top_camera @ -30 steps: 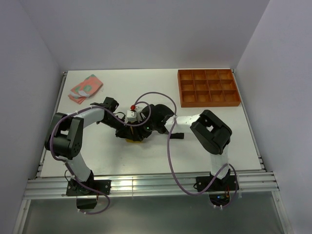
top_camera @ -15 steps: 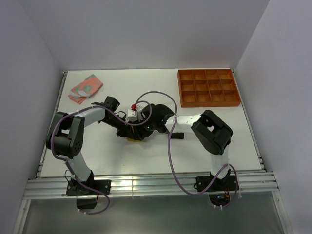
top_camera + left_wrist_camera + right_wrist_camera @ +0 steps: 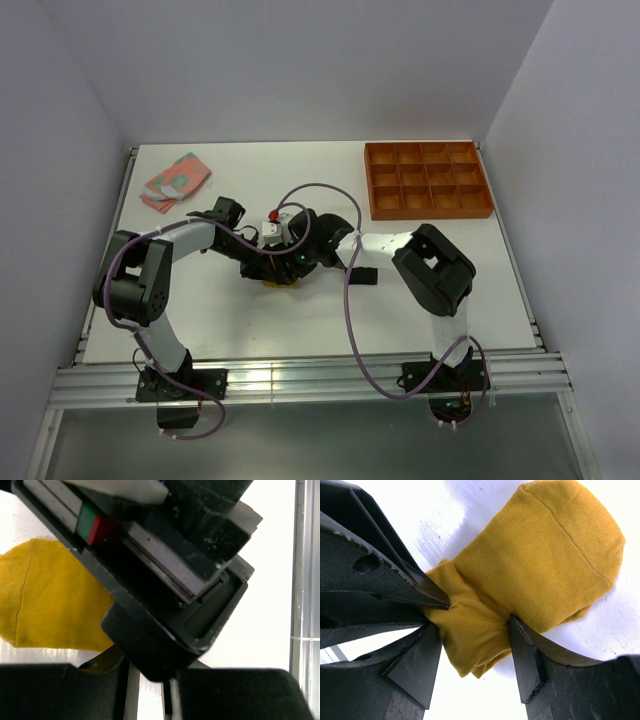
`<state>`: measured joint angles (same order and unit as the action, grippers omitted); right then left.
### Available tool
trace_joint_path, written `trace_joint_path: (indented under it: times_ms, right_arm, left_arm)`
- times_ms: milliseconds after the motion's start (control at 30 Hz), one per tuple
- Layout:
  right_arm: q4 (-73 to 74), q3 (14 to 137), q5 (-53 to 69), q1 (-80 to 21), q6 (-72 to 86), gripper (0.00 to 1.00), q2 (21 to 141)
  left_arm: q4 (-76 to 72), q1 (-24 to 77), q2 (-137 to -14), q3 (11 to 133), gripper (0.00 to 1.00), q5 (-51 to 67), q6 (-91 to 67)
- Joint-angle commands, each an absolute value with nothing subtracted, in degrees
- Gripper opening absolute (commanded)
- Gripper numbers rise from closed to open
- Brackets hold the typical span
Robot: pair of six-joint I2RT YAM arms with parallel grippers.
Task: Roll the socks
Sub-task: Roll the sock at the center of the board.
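**Position.** The sock [image 3: 535, 565], yellow, lies on the desk [image 3: 440, 290] to the left of the tray [image 3: 430, 213], nearer the arm bases than the tray and well apart from it. The pink sock [image 3: 175, 180] lies far to the left of the tray, about level with it, and is not touched.

**Claw state.** The left claw [image 3: 442, 604] is pressed together on a fold at the partly rolled end of the sock. The right claw [image 3: 472, 630] is spread, with one finger at each side of the same roll and both against the fabric. A firm hold by it cannot be confirmed.

**Hazards.**

1. Unrolling. The roll is judged short and loose. If the left pinch is let go before the roll is secured by the right claw, the fabric is likely to spring open.
2. Snagging. Both claws are crowded onto one spot. Fabric may be trapped between fingers of different claws and dragged out when either is withdrawn.
3. Collision. The fingers of the two claws are just beside each other, so either may be struck if the other is closed or turned.
4. Sliding. The flat end rests free on the desk. If the roll is pushed, the whole sock may slide instead of winding.
5. Blocked view. The left wrist view is largely filled by the right claw's body, so a slip there may go unnoticed.
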<state>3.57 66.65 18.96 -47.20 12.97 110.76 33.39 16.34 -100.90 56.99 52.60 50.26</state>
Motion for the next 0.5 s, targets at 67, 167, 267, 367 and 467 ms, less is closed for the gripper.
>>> trace_joint_path:
  times_ms: [67,167,267,367,467]
  right_arm:
    - [6.0,66.7,23.2,-46.9,17.7,0.67,113.5]
    - [5.5,66.6,23.8,-47.0,19.5,0.67,113.4]
    - [5.2,66.0,23.3,-46.9,21.1,0.67,113.1]
    - [4.2,65.2,23.3,-46.9,21.9,0.67,112.5]
    - [2.7,63.6,22.4,-47.0,22.4,0.67,111.2]
  left_arm:
    - [30.9,11.2,-104.6,54.1,0.0,37.4,37.2]
    - [30.8,11.7,-104.7,54.1,0.0,37.5,36.7]
    - [29.8,11.7,-104.1,53.8,0.0,37.4,36.1]
    - [29.8,11.7,-104.2,53.6,0.0,37.4,35.8]
    - [30.3,11.7,-104.8,54.1,0.0,38.0,35.9]
